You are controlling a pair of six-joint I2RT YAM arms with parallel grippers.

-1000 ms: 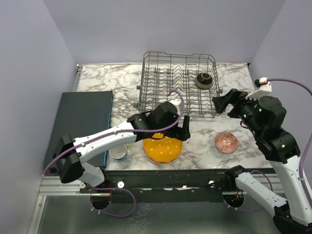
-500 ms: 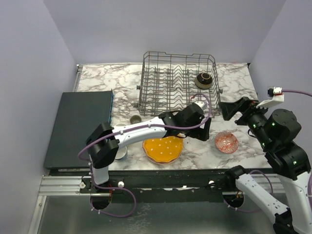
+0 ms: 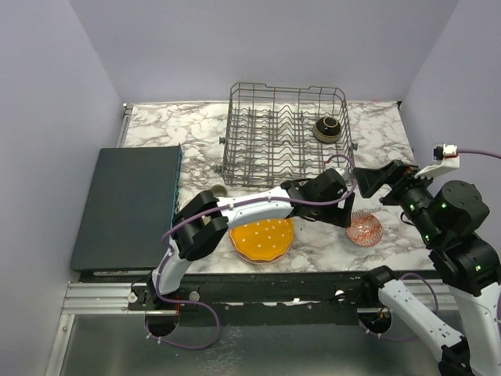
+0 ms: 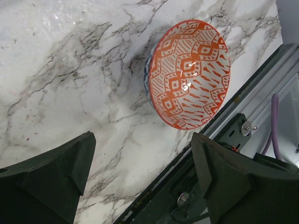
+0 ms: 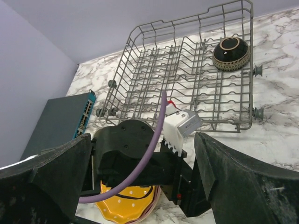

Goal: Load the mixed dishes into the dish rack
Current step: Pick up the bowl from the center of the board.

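Observation:
The grey wire dish rack (image 3: pixel 286 137) (image 5: pixel 187 79) stands at the back with a dark brown bowl (image 3: pixel 326 128) (image 5: pixel 231 52) in its right end. An orange white-dotted plate (image 3: pixel 262 239) (image 5: pixel 126 207) lies on a pink plate near the front edge. A red patterned bowl (image 3: pixel 363 228) (image 4: pixel 191 79) sits upright to its right. My left gripper (image 3: pixel 350 213) (image 4: pixel 142 172) hangs open just left of that bowl, nothing between its fingers. My right gripper (image 3: pixel 368 182) (image 5: pixel 142 177) is open above the rack's right front corner, looking down on the left arm's wrist (image 5: pixel 135 154).
A dark flat box (image 3: pixel 129 205) (image 5: pixel 56 121) covers the left of the marble table (image 3: pixel 156 125). A small greyish mug (image 3: pixel 218 191) stands in front of the rack's left corner. The table's front rail (image 4: pixel 219 135) runs close beside the patterned bowl.
The left arm has swung right from above the orange plate to beside the patterned bowl. The right gripper has drawn back slightly to the right. Both stay open.

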